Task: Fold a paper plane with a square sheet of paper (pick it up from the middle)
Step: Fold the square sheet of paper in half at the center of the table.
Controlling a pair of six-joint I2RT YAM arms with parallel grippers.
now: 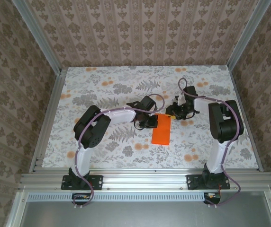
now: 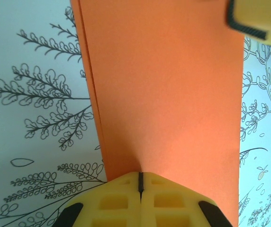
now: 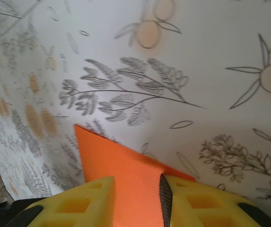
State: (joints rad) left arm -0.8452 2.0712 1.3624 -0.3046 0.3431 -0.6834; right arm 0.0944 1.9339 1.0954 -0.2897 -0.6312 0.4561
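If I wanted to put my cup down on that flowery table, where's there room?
Bare table lies along the back wall, and in front, between left arm and right arm. Crowded: the middle, where left gripper and right gripper meet at the orange paper.

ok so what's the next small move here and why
Probably close the right gripper on the corner of the folded orange paper lying between its open jaws, to lift it for the next fold. The shut left gripper seems to pin the other side.
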